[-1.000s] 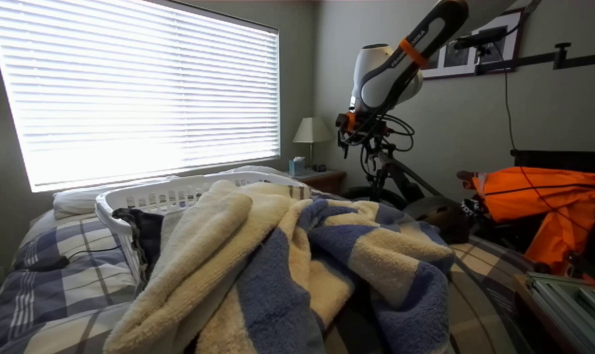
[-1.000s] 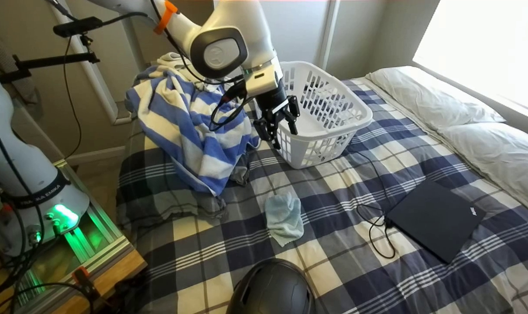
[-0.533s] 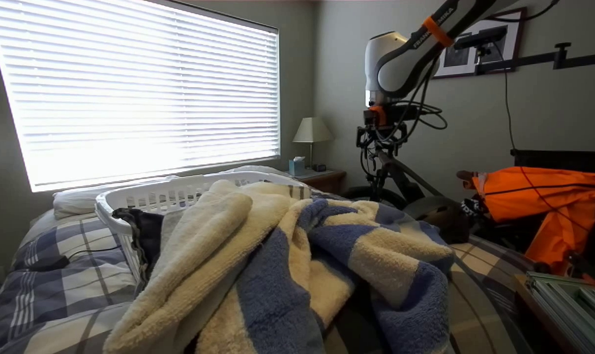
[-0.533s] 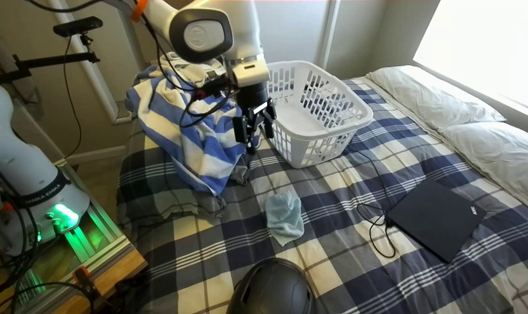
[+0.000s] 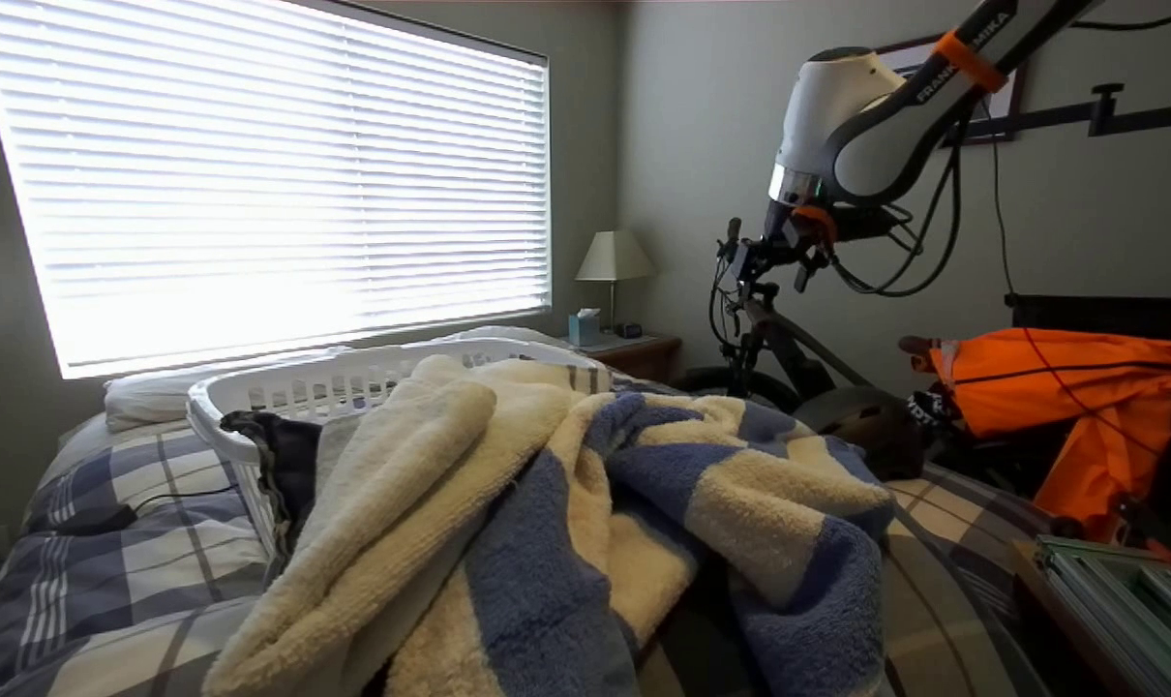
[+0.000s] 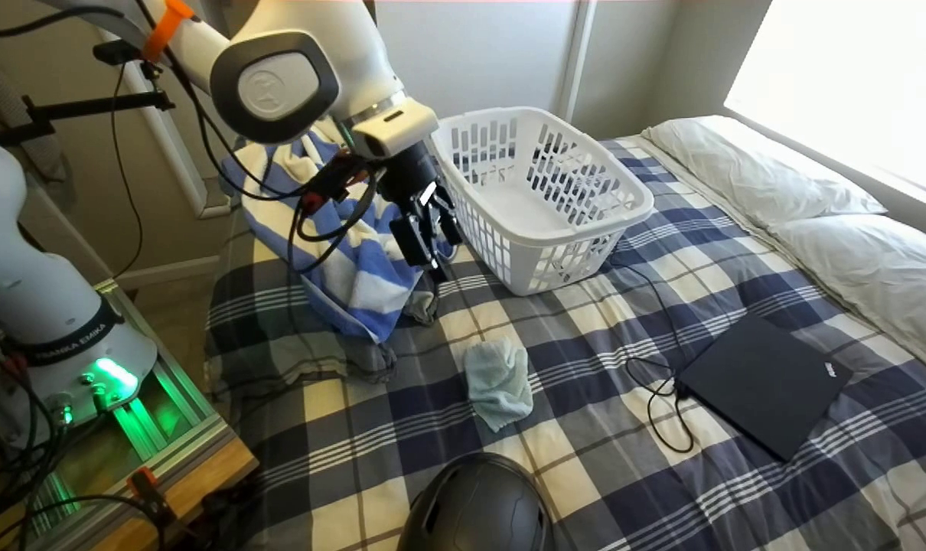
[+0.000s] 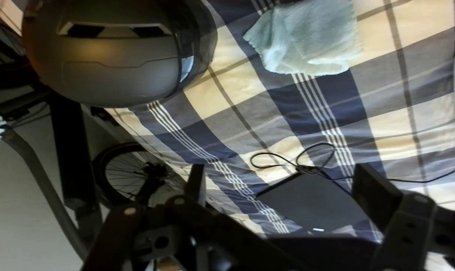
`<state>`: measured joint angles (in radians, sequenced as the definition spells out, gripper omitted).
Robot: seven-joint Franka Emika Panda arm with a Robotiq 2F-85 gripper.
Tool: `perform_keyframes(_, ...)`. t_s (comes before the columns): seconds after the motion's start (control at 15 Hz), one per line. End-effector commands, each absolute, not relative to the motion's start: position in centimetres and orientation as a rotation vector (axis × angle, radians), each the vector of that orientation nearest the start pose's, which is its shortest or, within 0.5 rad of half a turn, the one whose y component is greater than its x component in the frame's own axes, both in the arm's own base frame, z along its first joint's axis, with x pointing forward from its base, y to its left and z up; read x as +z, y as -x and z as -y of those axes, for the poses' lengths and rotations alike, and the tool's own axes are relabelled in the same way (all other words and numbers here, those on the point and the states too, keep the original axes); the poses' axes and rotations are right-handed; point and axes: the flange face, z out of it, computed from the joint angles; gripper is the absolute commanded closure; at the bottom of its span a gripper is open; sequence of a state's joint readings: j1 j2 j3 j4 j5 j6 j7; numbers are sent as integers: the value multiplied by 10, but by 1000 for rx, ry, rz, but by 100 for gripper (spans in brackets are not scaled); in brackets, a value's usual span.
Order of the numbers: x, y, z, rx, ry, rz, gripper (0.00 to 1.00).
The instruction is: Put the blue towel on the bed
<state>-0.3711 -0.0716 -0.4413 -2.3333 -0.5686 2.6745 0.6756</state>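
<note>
A small light blue towel (image 6: 498,384) lies crumpled on the plaid bed (image 6: 585,497). It also shows at the top of the wrist view (image 7: 310,37). A larger blue-and-white striped towel (image 6: 363,260) lies heaped at the bed's edge and fills the front in an exterior view (image 5: 547,542). My gripper (image 6: 430,233) is open and empty, tilted, and in the air above the bed between the striped towel and the basket. Its fingers stand wide apart in the wrist view (image 7: 285,188), with nothing between them.
A white laundry basket (image 6: 555,237) stands behind the gripper. A dark helmet (image 6: 478,505) sits near the light blue towel. A black laptop (image 6: 765,383) with a cord lies on the bed near white pillows (image 6: 761,164). A bicycle (image 5: 789,339) stands beside the bed.
My arm has moved back toward its base, away from the basket, and the gripper has tilted. The gripper stays open. The towels have not moved.
</note>
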Motion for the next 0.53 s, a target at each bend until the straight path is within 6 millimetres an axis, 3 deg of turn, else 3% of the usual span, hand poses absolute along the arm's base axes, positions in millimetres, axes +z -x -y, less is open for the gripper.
perform_keyframes(0.0,393,-365,354,-715,3055,-1387,0)
perform_keyframes(0.07,398,-371,364,-678,3029,-1525,0)
perform_keyframes(0.47,390,-370,357,-688,3066,-1408,0)
